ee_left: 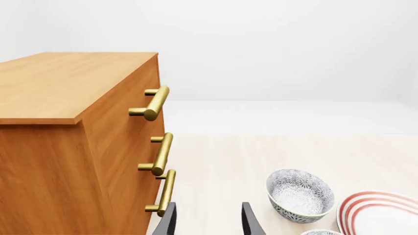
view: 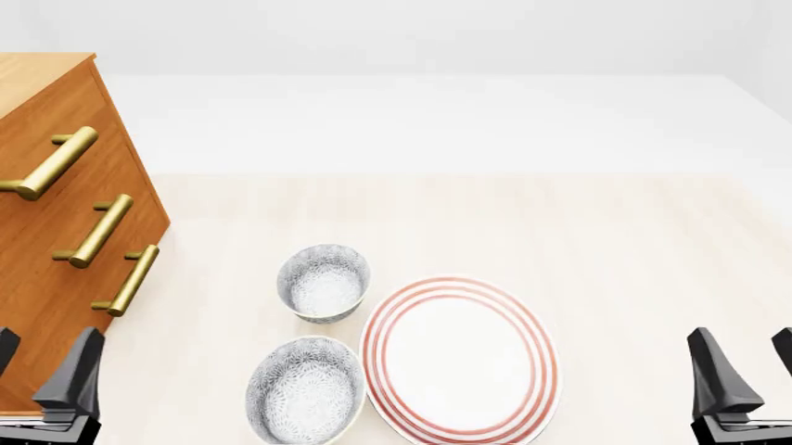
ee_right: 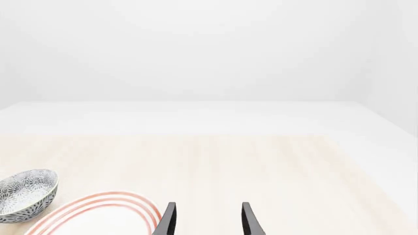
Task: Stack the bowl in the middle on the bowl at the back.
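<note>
Sitting on the pale table (view: 619,241), the bowl in the middle (view: 304,389) rests upright and untouched, ahead of and to the right of the left gripper (view: 44,375), whose jaws stand apart and empty. Just beyond it, farther from the jaws, stands the bowl at the back (view: 325,282), also upright, its open mouth ready to receive the other. A red-ringed plate (view: 461,357) lies just beside both, between the bowls and the right gripper (view: 743,371), likewise spread and holding nothing. A wooden drawer cabinet (view: 50,232) crowds the left gripper's outer side, so that arm likely has the shorter reach.
</note>
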`<action>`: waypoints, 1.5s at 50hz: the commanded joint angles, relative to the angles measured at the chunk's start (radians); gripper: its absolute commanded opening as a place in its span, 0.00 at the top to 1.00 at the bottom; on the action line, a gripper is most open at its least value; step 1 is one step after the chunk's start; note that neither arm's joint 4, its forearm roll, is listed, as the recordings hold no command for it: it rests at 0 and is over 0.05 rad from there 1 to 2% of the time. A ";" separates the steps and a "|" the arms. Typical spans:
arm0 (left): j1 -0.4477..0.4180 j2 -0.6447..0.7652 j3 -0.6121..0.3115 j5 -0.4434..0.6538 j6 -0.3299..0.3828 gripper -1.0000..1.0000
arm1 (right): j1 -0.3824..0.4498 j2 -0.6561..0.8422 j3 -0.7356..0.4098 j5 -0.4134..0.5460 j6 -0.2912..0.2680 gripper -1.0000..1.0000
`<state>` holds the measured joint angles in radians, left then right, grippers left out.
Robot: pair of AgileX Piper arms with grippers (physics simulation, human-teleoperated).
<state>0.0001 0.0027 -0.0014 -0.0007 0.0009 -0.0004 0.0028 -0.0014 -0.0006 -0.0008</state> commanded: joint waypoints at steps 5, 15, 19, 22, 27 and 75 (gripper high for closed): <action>-0.001 0.008 -0.003 -0.002 0.001 0.00 | -0.004 0.004 -0.005 -0.001 0.001 0.00; 0.002 0.012 -0.004 -0.005 -0.006 0.00 | -0.008 0.000 -0.008 0.001 0.006 0.00; 0.005 0.008 -0.016 0.003 -0.025 0.00 | -0.010 0.000 -0.007 0.002 0.002 0.00; 0.019 0.014 -0.038 0.004 -0.106 0.00 | -0.010 -0.001 -0.007 -0.001 0.002 0.00; -0.019 0.054 -0.114 0.027 -0.113 0.00 | -0.016 -0.002 -0.005 0.000 0.010 0.00; -0.508 0.754 -0.528 0.613 -0.271 0.00 | -0.030 0.001 -0.024 -0.002 0.051 0.00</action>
<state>-0.4303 0.6660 -0.5374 0.5722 -0.1962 -0.0270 0.0014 -0.0203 -0.0028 0.0446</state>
